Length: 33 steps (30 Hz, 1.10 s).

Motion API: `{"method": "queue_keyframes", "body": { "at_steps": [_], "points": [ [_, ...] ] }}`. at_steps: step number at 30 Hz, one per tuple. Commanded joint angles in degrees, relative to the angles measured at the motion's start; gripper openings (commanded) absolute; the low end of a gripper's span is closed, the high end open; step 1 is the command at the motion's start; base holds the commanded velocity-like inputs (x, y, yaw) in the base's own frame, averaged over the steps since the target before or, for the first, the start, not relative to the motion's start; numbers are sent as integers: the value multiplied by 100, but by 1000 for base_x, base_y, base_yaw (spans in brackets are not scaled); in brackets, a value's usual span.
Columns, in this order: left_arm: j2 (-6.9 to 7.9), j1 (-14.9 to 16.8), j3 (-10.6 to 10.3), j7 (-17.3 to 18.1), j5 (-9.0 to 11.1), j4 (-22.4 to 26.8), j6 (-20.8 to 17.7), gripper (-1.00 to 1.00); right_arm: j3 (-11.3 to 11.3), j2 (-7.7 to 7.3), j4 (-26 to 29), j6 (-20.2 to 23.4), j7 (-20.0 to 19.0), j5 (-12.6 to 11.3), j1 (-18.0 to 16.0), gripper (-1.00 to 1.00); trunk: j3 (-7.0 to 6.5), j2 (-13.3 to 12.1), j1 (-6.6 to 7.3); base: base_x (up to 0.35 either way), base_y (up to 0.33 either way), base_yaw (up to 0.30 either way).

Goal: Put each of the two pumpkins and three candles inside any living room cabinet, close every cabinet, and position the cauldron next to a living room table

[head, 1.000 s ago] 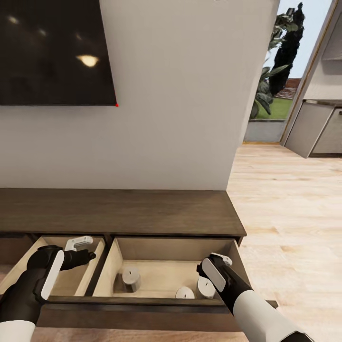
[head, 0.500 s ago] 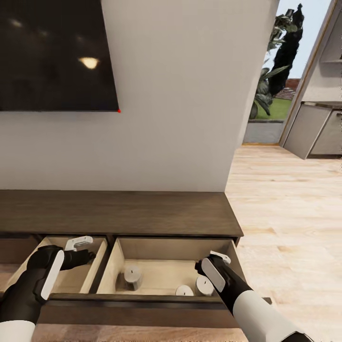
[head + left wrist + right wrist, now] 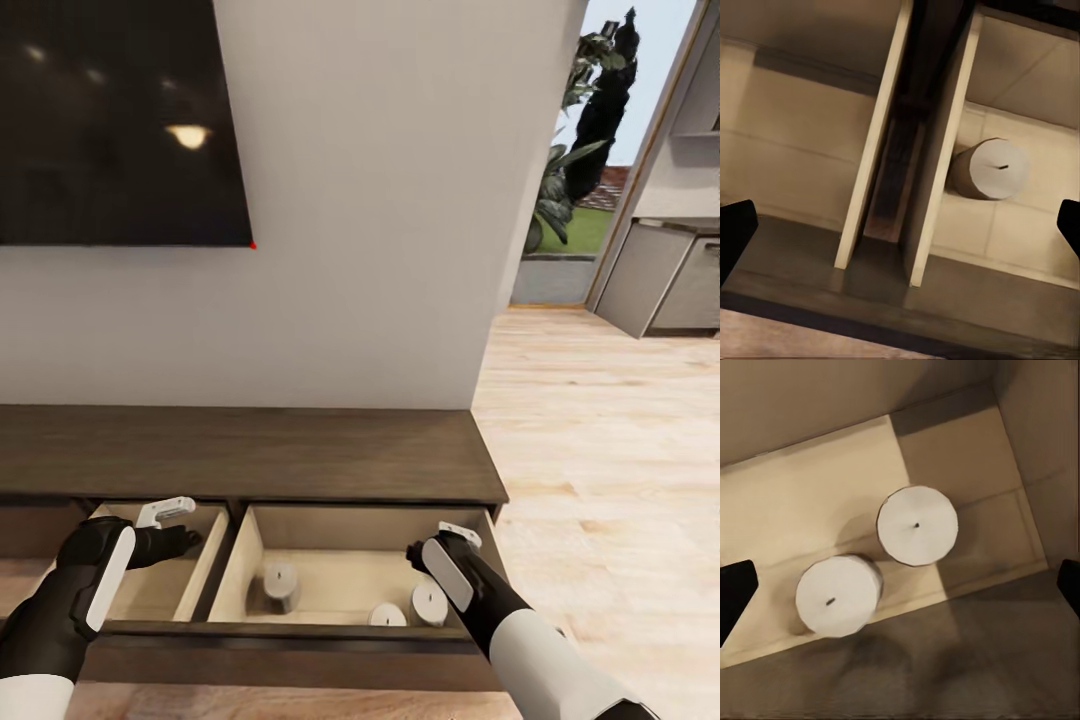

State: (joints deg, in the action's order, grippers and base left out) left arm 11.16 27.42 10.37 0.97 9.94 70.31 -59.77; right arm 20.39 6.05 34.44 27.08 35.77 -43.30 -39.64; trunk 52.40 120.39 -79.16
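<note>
Right now both grippers, left [image 3: 178, 528] & right [image 3: 440, 545], are spread wide w/ nothing held, over the cabinet's [image 3: 250, 455] drawers; closing hard could topple the candles [image 3: 430, 603] by the front edge.

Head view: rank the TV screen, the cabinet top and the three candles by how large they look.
1. cabinet top and TV screen: cropped, too close to rank.
2. candles: left and right look alike, middle smallest.
</note>
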Motion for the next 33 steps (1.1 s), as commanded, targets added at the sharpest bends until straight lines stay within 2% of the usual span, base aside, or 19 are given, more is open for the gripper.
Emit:
{"method": "queue_keyframes", "body": {
  "at_steps": [1, 33],
  "points": [
    [0, 0, 0, 0, -1, 0, 0, 100, 0, 0, 4, 2, -2, -1, 0, 100, -18, -42, 23, -187, 0, 0],
    [0, 0, 0, -2, 1, 0, 0, 100, 7, 44, 107, -1, -9, -3, 0, 100, -593, -1325, 725, -42, 0, 0]
  ]
}}
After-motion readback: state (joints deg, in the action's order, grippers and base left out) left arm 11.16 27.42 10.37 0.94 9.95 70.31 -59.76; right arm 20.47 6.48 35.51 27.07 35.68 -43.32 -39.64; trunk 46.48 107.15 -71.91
